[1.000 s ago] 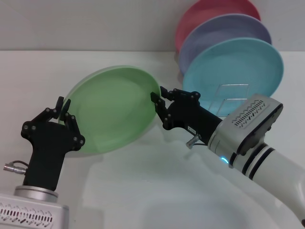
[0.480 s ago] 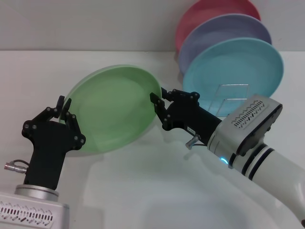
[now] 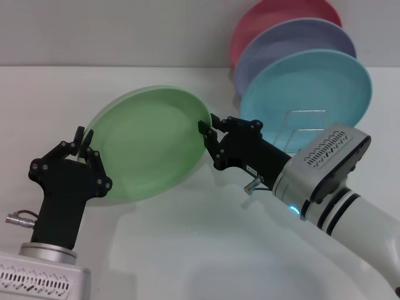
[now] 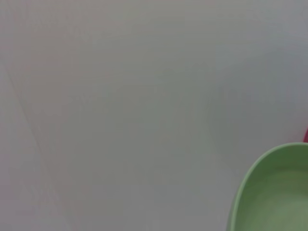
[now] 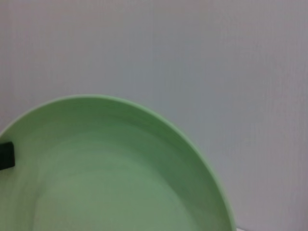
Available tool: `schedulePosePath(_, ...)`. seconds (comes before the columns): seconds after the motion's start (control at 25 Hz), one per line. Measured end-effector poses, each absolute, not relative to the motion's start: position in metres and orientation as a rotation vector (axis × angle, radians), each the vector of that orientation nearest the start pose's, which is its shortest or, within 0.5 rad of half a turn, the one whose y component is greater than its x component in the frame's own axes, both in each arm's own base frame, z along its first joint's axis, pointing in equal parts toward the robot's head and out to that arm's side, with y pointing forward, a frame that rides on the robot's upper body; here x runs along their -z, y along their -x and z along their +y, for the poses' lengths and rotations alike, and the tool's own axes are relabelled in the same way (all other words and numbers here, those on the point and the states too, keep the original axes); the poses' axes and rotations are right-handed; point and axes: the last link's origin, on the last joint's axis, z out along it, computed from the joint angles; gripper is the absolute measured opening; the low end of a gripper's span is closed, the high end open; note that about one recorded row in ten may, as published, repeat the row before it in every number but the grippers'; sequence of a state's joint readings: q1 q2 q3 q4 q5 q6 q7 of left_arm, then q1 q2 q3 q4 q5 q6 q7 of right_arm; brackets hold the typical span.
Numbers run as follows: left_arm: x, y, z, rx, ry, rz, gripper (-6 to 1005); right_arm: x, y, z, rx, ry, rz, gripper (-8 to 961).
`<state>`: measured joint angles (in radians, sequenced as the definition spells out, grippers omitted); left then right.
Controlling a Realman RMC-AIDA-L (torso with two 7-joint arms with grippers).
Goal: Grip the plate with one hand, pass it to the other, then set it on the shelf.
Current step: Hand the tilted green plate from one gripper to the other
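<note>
Plate (image 3: 147, 145) being held tilted in the air between both hands, above the tabletop (image 3: 187, 250).
Left hand (image 3: 84, 153) is gripping the plate's left rim, with black fingers (image 3: 80, 139) clamped on the edge; right hand (image 3: 208, 134) is gripping the opposite rim, its fingers closing on the edge. Shelf (image 3: 304, 128) is standing behind the right hand, carrying a blue plate (image 3: 312, 84), a lavender plate (image 3: 294, 40) and a pink plate (image 3: 275, 15), upright one behind another. Green rim is showing in both wrist views (image 4: 269, 192) (image 5: 106, 168).

four plates (image 3: 147, 145), one wire rack (image 3: 304, 128), two tools (image 3: 208, 134).
</note>
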<state>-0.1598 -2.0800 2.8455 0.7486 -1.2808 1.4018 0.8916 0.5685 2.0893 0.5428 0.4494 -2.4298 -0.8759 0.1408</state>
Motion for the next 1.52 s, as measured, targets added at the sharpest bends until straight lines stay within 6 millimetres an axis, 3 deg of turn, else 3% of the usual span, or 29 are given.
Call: schedulePosePath(1.52,0.0779,0.2476,0.2285,0.446,1.583,-0.077,41,0.1241,-0.2111,0.3354,-0.770,2.196,0.415,105)
